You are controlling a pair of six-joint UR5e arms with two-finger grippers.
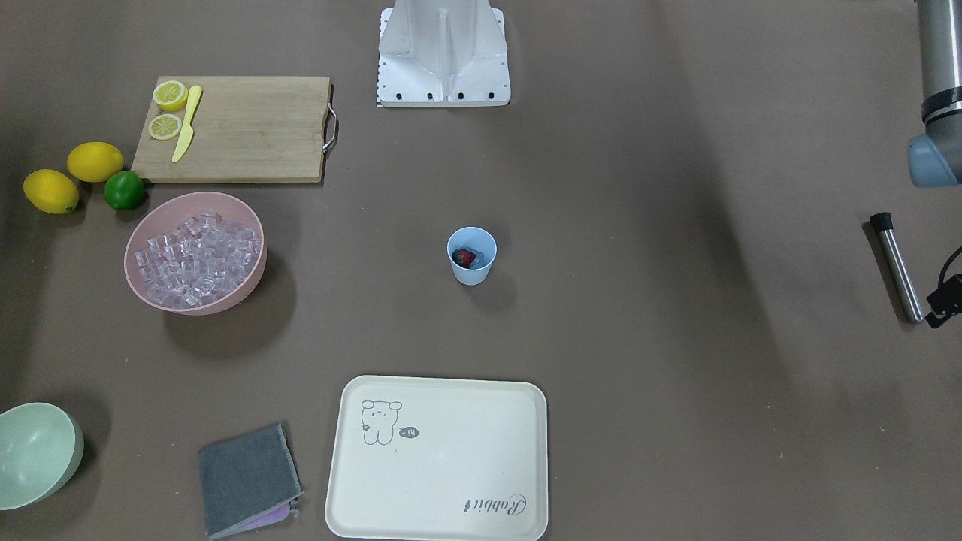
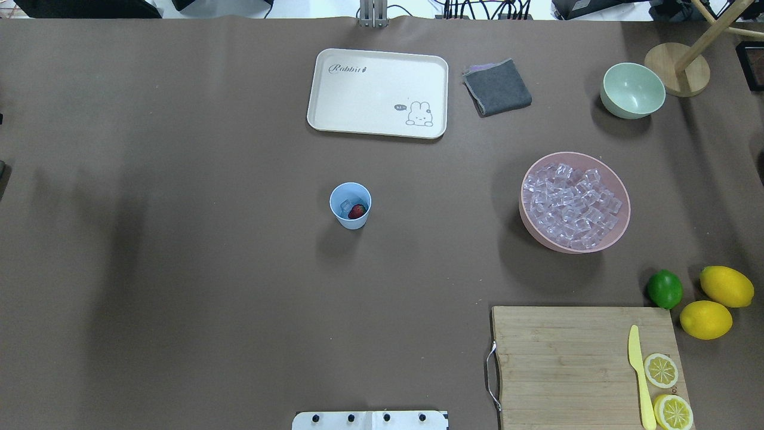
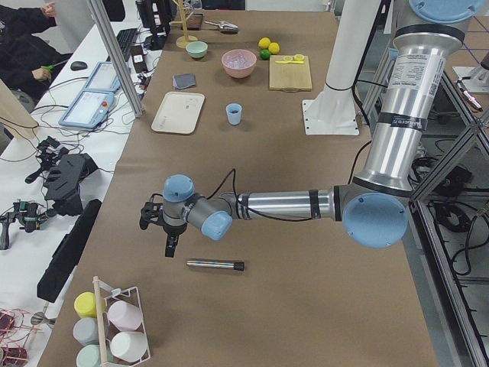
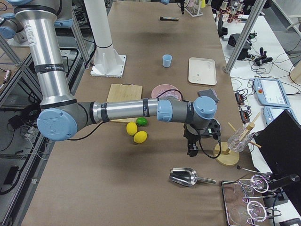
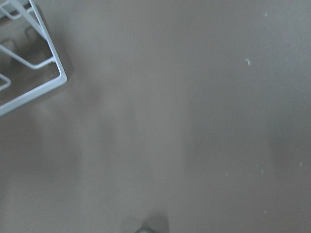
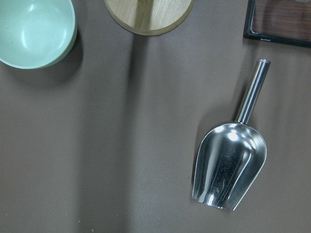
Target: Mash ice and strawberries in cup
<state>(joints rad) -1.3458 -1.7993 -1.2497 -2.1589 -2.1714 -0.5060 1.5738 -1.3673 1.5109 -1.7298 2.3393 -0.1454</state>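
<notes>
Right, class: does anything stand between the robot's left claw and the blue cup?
Only the metal muddler, lying flat on the table just beside the left claw. Beyond it, nothing visible stands on the way to the cup.

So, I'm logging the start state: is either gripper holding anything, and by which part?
Nothing looks held. The metal muddler lies on the table near the left gripper; the scoop lies under the right gripper.

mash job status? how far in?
Done: strawberry and an ice cube sit in the cup. In hand: nothing; the metal muddler lies on the table, with the left gripper close by it. Left: grasp it and mash; the berry looks whole.
</notes>
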